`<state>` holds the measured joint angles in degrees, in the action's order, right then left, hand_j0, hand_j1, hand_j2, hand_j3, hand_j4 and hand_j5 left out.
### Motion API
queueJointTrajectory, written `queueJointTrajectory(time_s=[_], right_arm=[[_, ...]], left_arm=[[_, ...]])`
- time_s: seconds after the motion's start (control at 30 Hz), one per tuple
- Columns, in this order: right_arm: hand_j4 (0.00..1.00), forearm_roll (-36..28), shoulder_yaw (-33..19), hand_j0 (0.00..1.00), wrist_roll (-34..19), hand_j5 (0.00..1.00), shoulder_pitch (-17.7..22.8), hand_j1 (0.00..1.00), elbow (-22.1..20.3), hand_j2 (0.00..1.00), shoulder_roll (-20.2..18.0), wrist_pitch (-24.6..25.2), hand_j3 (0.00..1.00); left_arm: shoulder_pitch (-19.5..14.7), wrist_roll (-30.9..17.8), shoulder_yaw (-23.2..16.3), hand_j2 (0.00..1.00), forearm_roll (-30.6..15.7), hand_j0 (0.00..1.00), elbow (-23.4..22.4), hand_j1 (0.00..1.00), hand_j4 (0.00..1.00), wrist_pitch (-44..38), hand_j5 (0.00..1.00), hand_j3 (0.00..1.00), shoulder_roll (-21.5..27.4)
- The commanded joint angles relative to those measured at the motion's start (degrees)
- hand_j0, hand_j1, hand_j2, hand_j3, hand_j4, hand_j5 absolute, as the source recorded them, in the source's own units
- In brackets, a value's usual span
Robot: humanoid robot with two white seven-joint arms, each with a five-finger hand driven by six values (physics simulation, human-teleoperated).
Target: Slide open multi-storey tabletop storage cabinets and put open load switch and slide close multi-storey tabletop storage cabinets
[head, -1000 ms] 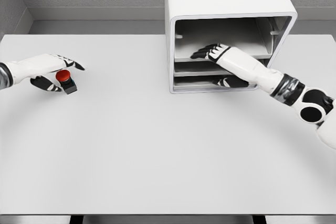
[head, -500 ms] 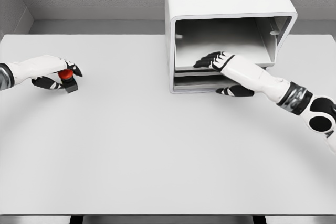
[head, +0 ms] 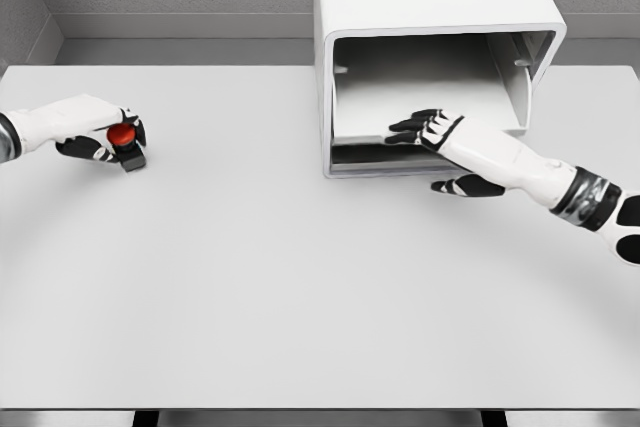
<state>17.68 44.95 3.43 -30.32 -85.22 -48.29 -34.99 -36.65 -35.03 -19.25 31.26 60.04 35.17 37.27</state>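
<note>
— Where's the switch?

— At the far left of the frame, on the table (head: 300, 287). My left hand (head: 95, 132) is curled around the load switch (head: 125, 142), its red button showing between my fingers.

— And your other hand?

— My right hand (head: 440, 137) lies at the cabinet (head: 430, 7) mouth, upper centre, fingers spread flat on the shelf tray (head: 420, 97), thumb below its front edge.

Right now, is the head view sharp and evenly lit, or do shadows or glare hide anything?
Head view: sharp, soft even light, no glare; only the cabinet interior is shaded, and nothing is hidden by shadow.
</note>
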Motion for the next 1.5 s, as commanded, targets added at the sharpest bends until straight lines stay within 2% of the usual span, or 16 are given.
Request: queueJointTrajectory(time_s=[0.0, 0.13, 0.47, 0.77, 0.9, 1.17, 1.47], right_arm=[[0.91, -0.7, -0.1, 0.91, 0.1, 0.91, 0.2, 0.91, -0.1, 0.91, -1.0, 0.0, 0.91], [0.91, -0.6, -4.4, 0.91, -0.1, 0.91, 3.9, 0.91, -2.7, 0.91, -1.5, 0.0, 0.91], [0.91, -0.7, -6.7, 0.91, 0.0, 0.91, 6.9, 0.91, -7.7, 0.91, -6.3, 0.0, 0.91], [0.92, -0.7, -6.8, 0.92, 0.1, 0.92, 9.0, 0.92, -10.1, 0.92, -8.0, 0.0, 0.92], [0.92, -0.7, -12.5, 0.92, 0.0, 0.92, 14.1, 0.92, -13.0, 0.92, -8.8, 0.0, 0.92], [0.92, -0.7, -13.6, 0.92, 0.1, 0.92, 15.5, 0.92, -15.5, 0.92, -11.2, 0.0, 0.92], [0.89, -2.7, -14.8, 0.89, -0.4, 0.89, 14.3, 0.89, -14.3, 0.89, -9.5, 0.0, 0.89]], left_arm=[[0.0, 0.0, 0.1, 0.47, -0.5, 0.47, 0.8, 0.47, 0.47, -0.2, 0.47, 0.47, 0.1], [0.0, 0.0, 0.1, 0.46, -0.6, 0.46, 3.1, 0.46, 0.46, -0.2, 0.46, 0.46, 0.1], [0.0, 0.0, 0.2, 0.43, -0.8, 0.43, 4.3, 0.43, 0.43, -0.2, 0.43, 0.43, 0.1], [-0.1, 0.0, 0.8, 0.41, -0.8, 0.41, 7.3, 0.41, 0.41, -0.2, 0.41, 0.41, 0.1], [-0.2, 0.0, 0.9, 0.41, -0.9, 0.41, 8.0, 0.41, 0.41, -0.2, 0.41, 0.41, 0.1], [-0.1, 0.0, 0.9, 0.41, -0.9, 0.41, 9.4, 0.41, 0.41, -0.2, 0.41, 0.41, 0.1], [0.6, 0.0, 1.7, 0.41, -0.8, 0.41, 13.4, 0.41, 0.41, -0.2, 0.41, 0.41, -0.1]])
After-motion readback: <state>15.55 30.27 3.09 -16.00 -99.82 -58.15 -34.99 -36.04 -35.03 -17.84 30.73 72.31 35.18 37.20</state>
